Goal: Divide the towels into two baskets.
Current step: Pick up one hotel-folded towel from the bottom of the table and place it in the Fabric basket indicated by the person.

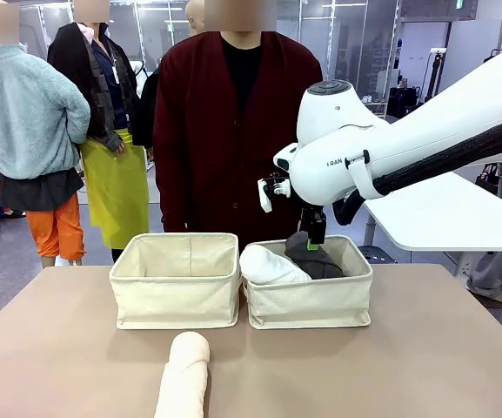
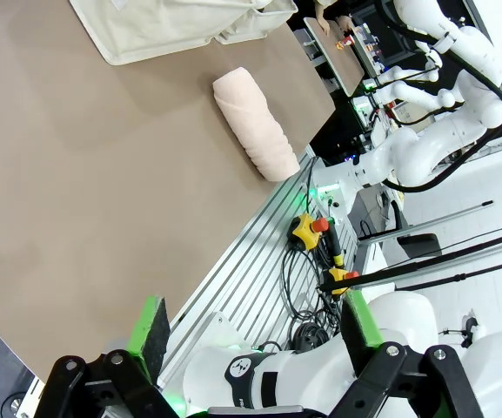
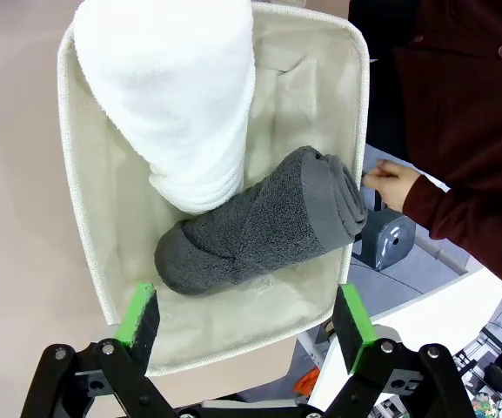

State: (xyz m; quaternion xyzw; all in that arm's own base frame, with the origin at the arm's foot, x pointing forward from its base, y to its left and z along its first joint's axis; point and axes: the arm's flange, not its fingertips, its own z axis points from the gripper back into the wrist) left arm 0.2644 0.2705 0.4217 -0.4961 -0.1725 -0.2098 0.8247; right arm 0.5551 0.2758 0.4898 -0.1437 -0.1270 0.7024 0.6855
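Already the white towel [image 1: 272, 264] and grey towel [image 1: 322, 261] lie in the right basket [image 1: 311, 303]; a cream towel [image 1: 184, 379] lies unsorted on the table [image 1: 425, 348]. The left gripper [image 2: 255, 326] and right gripper [image 1: 313, 237] gape, empty.

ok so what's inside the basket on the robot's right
A white towel and a dark grey towel, the white one tilted up over the rim, its lower end against the grey. The basket floor beneath them is only partly covered.
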